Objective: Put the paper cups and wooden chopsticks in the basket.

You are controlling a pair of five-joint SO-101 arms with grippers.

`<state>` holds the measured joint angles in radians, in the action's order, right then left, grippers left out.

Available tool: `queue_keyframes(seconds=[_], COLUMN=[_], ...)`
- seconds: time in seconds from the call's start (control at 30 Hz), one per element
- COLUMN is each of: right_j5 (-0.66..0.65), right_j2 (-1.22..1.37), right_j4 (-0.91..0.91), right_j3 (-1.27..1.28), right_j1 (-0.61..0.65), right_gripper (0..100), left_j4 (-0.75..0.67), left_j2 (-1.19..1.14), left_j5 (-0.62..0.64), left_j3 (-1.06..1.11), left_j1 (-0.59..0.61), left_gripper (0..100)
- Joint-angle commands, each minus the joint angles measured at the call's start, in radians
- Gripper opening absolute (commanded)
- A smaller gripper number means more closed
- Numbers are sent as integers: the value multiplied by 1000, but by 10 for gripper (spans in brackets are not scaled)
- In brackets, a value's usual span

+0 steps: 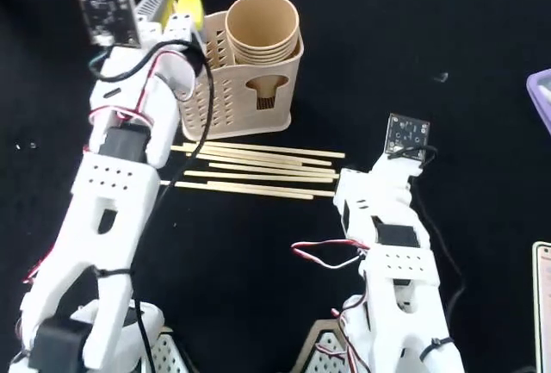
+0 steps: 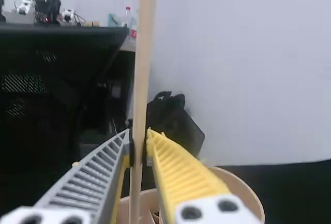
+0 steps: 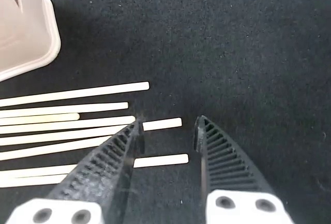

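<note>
Wooden chopstick point(image 2: 144, 53) stands upright, clamped in the left gripper point(image 2: 137, 146) over the basket point(image 1: 258, 111). The right gripper point(image 3: 168, 124) is spread open, with loose sticks point(image 1: 258, 170) at its 9 o'clock in the high view.

Cups point(image 1: 263, 24) stand in the basket point(image 1: 244, 102), chopsticks point(image 1: 258, 170) lie before it.

Left arm point(image 1: 120, 158) extended and raised, left gripper point(image 2: 137, 146) pinched on a chopstick point(image 2: 144, 53), right arm point(image 1: 387, 235) low, right gripper point(image 3: 168, 127) jaws apart, pointing down
</note>
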<state>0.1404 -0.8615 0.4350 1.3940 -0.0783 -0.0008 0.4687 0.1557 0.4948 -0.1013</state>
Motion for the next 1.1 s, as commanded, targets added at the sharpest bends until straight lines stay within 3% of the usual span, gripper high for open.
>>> queue_keyframes(seconds=[0.0,0.27,0.37,0.67,0.87,1.07], right_j5=[9,9,9,8,8,0], right_j2=[-27,-27,-27,-27,-27,-25], right_j4=[-23,-23,-23,-23,-23,-75], right_j3=[-4,-4,-4,-4,-4,18], right_j1=[17,17,17,17,17,63], right_gripper=[169,169,169,169,169,169], left_j4=[-20,-9,74,316,614,908], left_j2=[-17,-18,-18,-17,75,273], left_j5=[0,-2,6,8,0,-2], left_j3=[-35,73,56,-142,-249,-203], left_j1=[-8,-2,13,87,139,237], left_gripper=[30,57,113,116,116,120])
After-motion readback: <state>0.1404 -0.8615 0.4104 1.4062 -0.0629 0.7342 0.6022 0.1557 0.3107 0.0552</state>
